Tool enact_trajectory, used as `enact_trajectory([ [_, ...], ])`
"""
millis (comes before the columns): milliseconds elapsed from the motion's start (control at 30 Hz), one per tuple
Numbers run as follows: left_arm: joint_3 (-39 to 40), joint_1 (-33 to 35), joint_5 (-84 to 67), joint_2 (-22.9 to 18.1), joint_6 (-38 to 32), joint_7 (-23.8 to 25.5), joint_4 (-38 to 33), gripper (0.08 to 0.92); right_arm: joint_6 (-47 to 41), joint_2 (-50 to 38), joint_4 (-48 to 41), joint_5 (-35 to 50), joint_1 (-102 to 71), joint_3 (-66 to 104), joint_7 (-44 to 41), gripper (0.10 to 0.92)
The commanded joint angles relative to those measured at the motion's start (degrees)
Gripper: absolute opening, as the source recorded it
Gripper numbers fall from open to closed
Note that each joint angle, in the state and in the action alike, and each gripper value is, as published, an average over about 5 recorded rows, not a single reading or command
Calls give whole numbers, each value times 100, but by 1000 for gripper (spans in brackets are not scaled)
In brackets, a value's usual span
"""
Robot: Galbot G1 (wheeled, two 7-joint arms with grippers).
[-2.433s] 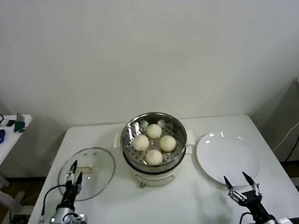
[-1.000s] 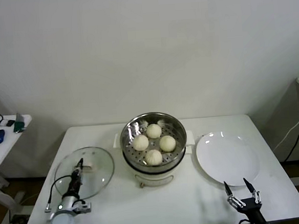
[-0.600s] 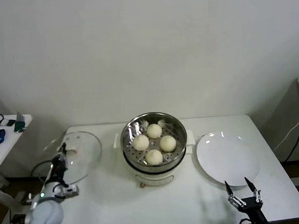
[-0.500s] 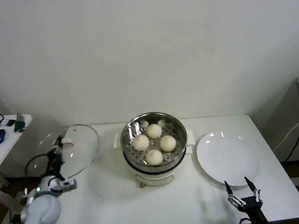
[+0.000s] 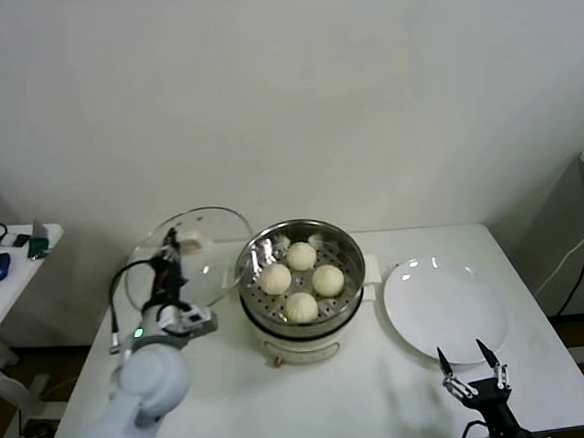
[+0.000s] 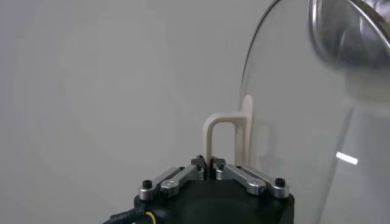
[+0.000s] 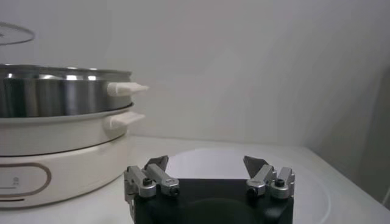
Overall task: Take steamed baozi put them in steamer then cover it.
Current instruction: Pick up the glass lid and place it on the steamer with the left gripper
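Several cream-white baozi (image 5: 301, 255) lie on the holed tray inside the steel steamer (image 5: 349, 293), which stands at the table's middle. My left gripper (image 5: 174, 245) is shut on the cream handle (image 5: 192, 243) of the glass cover (image 5: 218, 266), holding it tilted in the air just left of the steamer's rim. In the left wrist view my left gripper (image 6: 208, 162) pinches the handle (image 6: 226, 122), with the cover's glass (image 6: 292, 122) and the steamer's rim (image 6: 350, 36) beyond. My right gripper (image 5: 473, 358) stands open and empty at the plate's near edge.
An empty white plate (image 5: 444, 309) lies right of the steamer, and it shows beyond the right gripper (image 7: 207, 163) beside the steamer (image 7: 55, 91). The white table (image 5: 285, 400) ends just in front of me. A side table (image 5: 4, 261) with small gadgets stands far left.
My left gripper closed on the cover's handle, lifted the cover off the table and carried it up and right toward the steamer, tilting it. The right gripper stayed put.
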Motion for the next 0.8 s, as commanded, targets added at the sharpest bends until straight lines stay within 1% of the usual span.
enact_trajectory([
  [33, 1778, -1062, 1597, -1503, 938, 1004, 220, 148, 120, -5, -93, -86, 130, -5, 24, 823],
  [133, 1921, -999, 2012, -1983, 900, 1043, 462, 148, 165, -18, -153, -81, 180, -10, 30, 823],
  [233, 1963, -861, 2404, -2372, 801, 1036, 686, 148, 213, -23, -173, -72, 201, -8, 36, 823],
  [400, 1978, -750, 2917, -2805, 651, 1012, 1000, 148, 315, -38, -211, -53, 188, 6, 54, 823],
  [600, 1993, -665, 3285, -3053, 515, 996, 1247, 148, 453, -49, -319, -25, 167, 3, 91, 823],
  [800, 1981, -660, 3397, -3053, 466, 993, 1429, 148, 519, -42, -337, 32, 147, -4, 103, 823],
])
